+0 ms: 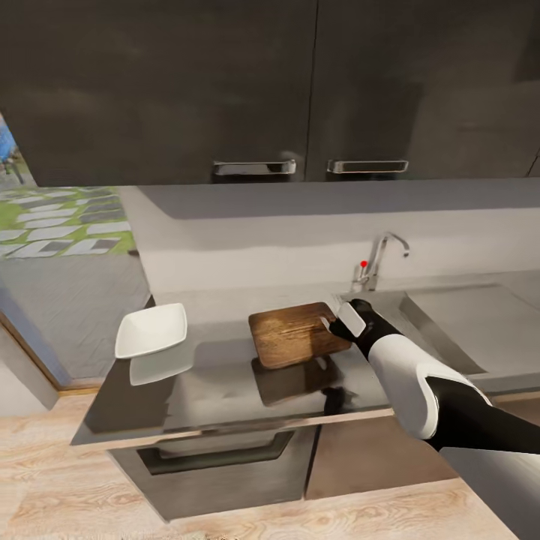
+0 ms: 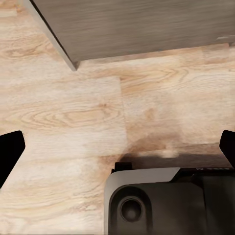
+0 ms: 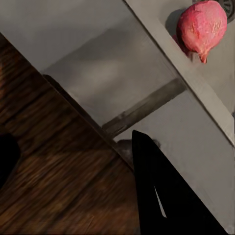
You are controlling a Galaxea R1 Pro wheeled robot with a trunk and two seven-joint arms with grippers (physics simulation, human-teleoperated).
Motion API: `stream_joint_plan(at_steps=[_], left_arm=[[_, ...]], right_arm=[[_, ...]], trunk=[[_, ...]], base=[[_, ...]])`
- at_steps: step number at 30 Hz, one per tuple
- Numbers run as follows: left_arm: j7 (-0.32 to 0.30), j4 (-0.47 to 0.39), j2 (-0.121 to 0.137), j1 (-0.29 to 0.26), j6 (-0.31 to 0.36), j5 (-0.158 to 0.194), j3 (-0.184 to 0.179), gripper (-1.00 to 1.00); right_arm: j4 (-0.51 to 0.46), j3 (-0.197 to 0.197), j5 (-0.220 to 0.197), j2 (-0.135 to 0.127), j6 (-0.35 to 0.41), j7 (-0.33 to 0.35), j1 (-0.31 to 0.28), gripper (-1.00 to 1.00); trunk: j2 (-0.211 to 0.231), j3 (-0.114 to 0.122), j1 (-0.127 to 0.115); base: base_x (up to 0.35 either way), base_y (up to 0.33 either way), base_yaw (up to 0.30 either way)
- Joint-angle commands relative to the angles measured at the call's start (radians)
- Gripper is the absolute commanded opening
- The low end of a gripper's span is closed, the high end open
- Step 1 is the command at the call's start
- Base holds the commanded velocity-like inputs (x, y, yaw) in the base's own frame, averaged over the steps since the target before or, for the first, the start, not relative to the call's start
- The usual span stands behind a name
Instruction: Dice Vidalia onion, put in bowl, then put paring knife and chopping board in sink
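Two dark fingers (image 3: 156,196) of the right gripper (image 1: 339,321) sit at the chopping board's (image 1: 296,335) right edge, spread apart w/ nothing between; one finger is cut off at frame edge. Board lies on the grey worktop (image 1: 217,382), white bowl (image 1: 151,331) well apart to its left. Sink (image 1: 457,330) just beside the board; onion (image 3: 202,28) lies in the basin near the drain. Tap (image 1: 379,259) stands behind. Left gripper's fingers (image 2: 10,152), wide apart, hang over wood floor (image 2: 73,112).

countertop (image 1: 225,390) grey | on it: bowl (image 1: 151,330), chopping board (image 1: 298,334)
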Motion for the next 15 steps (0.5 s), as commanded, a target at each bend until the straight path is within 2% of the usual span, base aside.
stream_joint_plan(at_steps=[1,6,11,15], left_arm=[[0.0,0.0,0.0,0.0,-0.002,0.0,0.0,1.0],[0.0,0.0,0.0,0.0,-0.002,0.0,0.0,1.0],[0.0,0.0,0.0,0.0,-0.002,0.0,0.0,1.0],[0.0,0.0,0.0,0.0,-0.002,0.001,0.0,1.0]], right_arm=[[-0.002,0.003,-0.013,0.0,0.001,-0.011,0.0,-1.0],[-0.002,0.003,-0.013,-0.004,0.001,-0.012,0.0,-1.0],[0.001,0.002,-0.013,-0.031,-0.007,-0.012,0.0,-1.0],[0.049,0.002,-0.013,-0.059,-0.09,-0.022,0.0,-1.0]], trunk=[[-0.002,-0.002,0.001],[-0.002,-0.002,0.001],[-0.002,-0.002,0.001],[-0.002,-0.002,0.001]], base=[[0.0,0.0,0.257],[0.0,0.0,0.212],[0.0,0.0,0.041],[0.0,0.0,0.005]])
